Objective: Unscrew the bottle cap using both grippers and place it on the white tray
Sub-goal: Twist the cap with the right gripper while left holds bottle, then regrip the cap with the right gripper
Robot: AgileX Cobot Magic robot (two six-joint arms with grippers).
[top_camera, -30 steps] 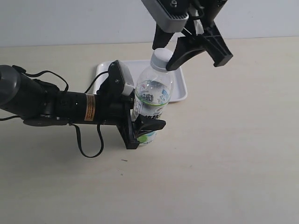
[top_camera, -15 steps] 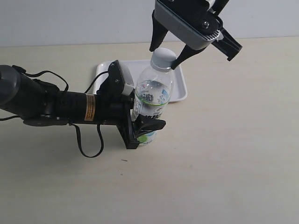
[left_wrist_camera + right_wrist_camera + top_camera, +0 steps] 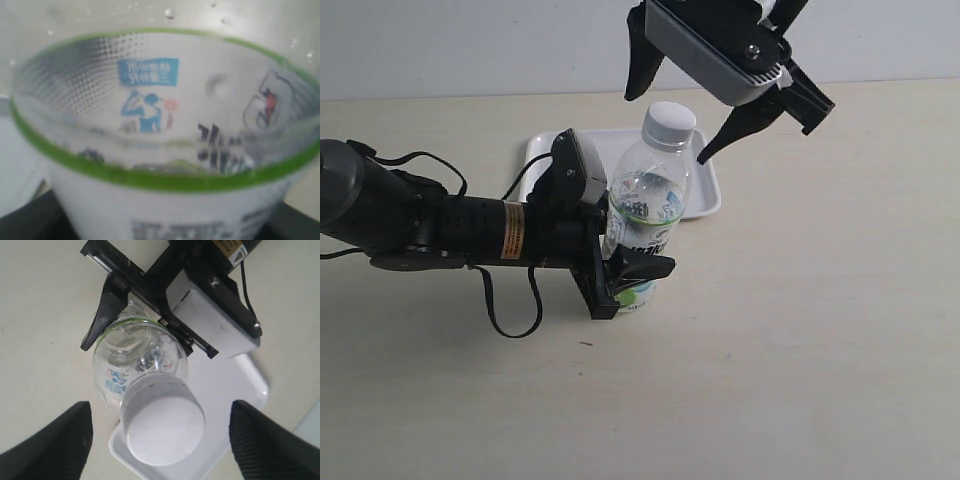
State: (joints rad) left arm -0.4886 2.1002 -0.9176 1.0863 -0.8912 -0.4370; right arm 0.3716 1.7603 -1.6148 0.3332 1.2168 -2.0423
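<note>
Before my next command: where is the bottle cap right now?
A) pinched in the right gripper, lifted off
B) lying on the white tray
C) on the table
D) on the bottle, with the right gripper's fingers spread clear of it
D: the bottle cap sits on the bottle, and the right gripper stands open around it with a gap on either side.

Bottle [image 3: 645,215] upright mid-table [image 3: 800,330], bottle cap [image 3: 669,122] on top, white tray [image 3: 705,195] just behind on the far side, left gripper [image 3: 620,275] clasping its lower body from the left, right gripper [image 3: 666,129] above, jaws straddling the cap without touching
</note>
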